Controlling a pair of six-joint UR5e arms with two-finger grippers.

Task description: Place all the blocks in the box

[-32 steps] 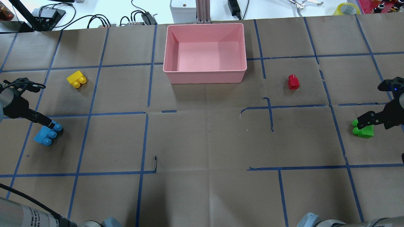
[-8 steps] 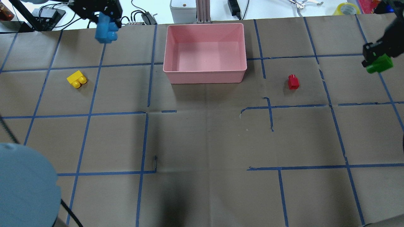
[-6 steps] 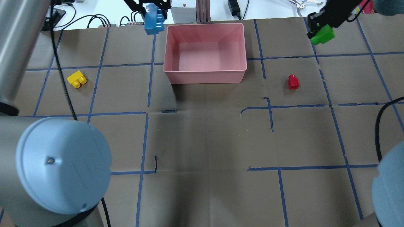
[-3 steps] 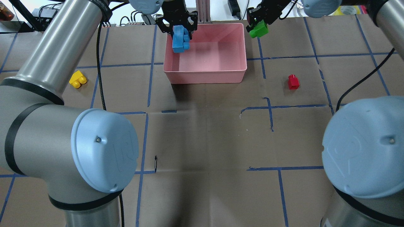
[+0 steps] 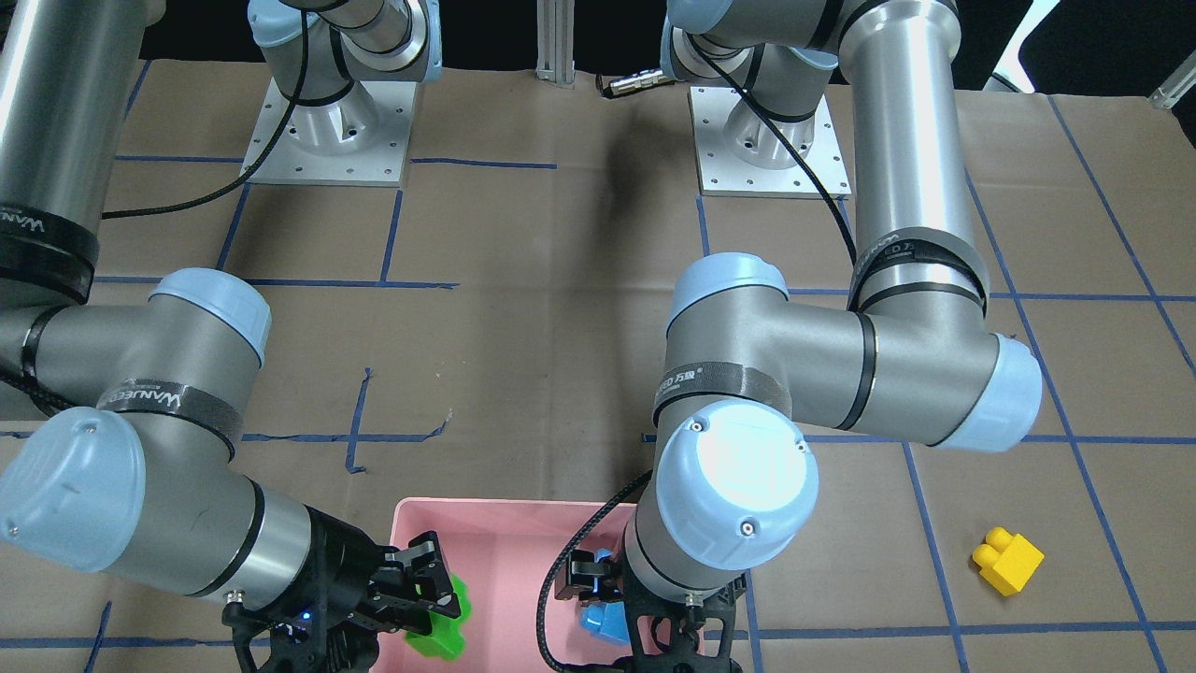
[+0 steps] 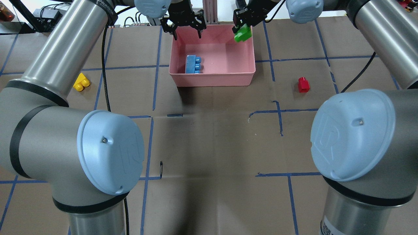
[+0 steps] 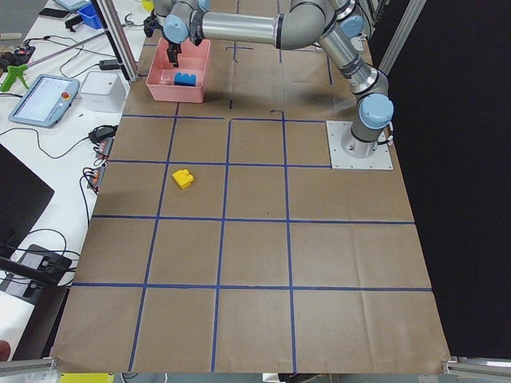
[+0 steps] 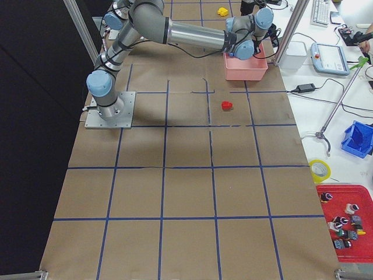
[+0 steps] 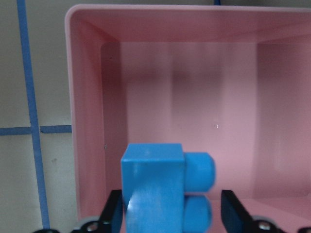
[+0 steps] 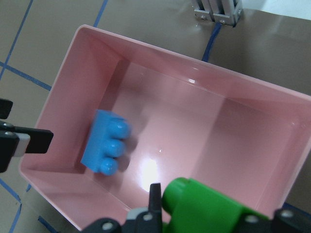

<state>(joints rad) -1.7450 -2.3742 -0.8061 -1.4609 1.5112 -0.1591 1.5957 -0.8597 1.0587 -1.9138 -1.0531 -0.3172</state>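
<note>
The light-blue block point(image 6: 193, 64) lies in the left part of the pink box point(image 6: 212, 78), studs pointing right. My left gripper point(image 6: 187, 35) hangs open and empty over the box's far left end; in the left wrist view the blue block point(image 9: 165, 189) shows below, between its spread fingers point(image 9: 112, 218). My right gripper point(image 6: 241, 29) is shut on the green block point(image 6: 243, 34) over the box's far right corner. The green block also shows in the right wrist view point(image 10: 209, 208). The yellow block point(image 6: 81, 82) lies on the table left of the box, the red block point(image 6: 303, 85) to its right.
Both arms' big elbows point(image 6: 111, 150) fill the near corners of the overhead view. Brown paper with blue tape lines covers the table. Cables and a grey post point(image 6: 209, 11) sit just beyond the box's far rim.
My left gripper opened and let go of the blue block, which dropped into the box. My right gripper carried the green block left to over the box's far right corner.
</note>
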